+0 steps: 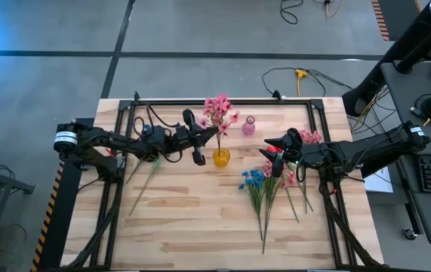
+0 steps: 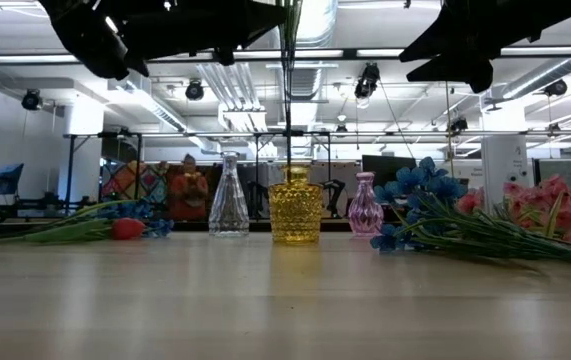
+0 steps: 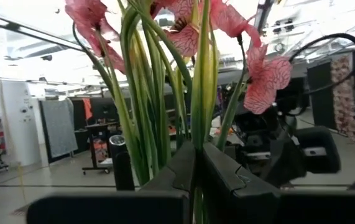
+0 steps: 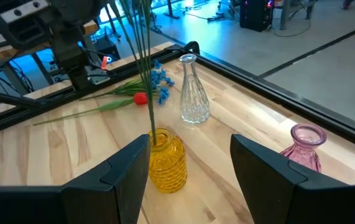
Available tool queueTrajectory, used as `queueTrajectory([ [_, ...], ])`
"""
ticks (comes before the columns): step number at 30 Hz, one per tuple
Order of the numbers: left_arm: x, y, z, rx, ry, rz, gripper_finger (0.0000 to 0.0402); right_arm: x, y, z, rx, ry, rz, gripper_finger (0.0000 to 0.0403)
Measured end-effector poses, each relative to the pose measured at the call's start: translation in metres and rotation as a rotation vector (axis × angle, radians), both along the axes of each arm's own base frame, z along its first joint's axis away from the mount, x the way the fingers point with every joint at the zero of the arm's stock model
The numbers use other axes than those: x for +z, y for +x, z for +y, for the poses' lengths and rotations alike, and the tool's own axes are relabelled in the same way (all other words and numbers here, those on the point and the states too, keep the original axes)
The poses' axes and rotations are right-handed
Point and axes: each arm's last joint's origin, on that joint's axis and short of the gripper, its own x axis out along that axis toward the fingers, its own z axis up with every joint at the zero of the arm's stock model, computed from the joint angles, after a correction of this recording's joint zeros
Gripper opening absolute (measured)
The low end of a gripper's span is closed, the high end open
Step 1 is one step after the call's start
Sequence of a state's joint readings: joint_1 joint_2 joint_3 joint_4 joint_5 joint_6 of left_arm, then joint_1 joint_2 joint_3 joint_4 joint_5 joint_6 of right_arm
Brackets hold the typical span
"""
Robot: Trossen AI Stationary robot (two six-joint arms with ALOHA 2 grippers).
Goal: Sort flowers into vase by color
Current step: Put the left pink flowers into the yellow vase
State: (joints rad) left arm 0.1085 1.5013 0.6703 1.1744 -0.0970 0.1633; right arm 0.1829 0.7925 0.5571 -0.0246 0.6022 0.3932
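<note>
While the left claw [image 1: 213, 136] stays out of the count of finished work, it is closed on a bunch of pink flowers [image 1: 219, 110], holding their stems upright with the lower ends down inside the yellow vase [image 1: 221, 157]; that bunch looks all but placed, though not yet let go. The right claw [image 1: 275, 156] hovers to the right of the yellow vase with its fingers apart and nothing between them, above the flowers lying on the worktop [image 1: 192, 219]. The rest is undone, as far as I can judge: the clear vase [image 4: 193, 90] and the pink vase [image 1: 249, 125], both just behind the yellow vase, stand empty (neither shows a stem). Blue flowers [image 1: 253, 180] and more pink sprays [image 1: 308, 137] lie to the right of the yellow vase, and a red bud [image 4: 140, 98] with some blue blossoms [image 4: 160, 78] lies to its left.
</note>
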Motion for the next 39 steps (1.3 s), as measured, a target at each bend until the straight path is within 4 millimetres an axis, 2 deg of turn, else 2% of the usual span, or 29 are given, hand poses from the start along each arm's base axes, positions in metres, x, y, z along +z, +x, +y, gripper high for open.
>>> queueTrajectory([
  [9, -0.014, -0.006, -0.001, -0.016, -0.015, 0.032, 0.0, 0.0, 0.0, 0.0, 0.0, 0.0, 0.0, 0.0215],
  [39, -0.035, -0.013, -0.003, -0.052, -0.053, 0.121, 0.0, 0.0, 0.0, 0.0, -0.002, 0.0, -0.001, 0.0215],
])
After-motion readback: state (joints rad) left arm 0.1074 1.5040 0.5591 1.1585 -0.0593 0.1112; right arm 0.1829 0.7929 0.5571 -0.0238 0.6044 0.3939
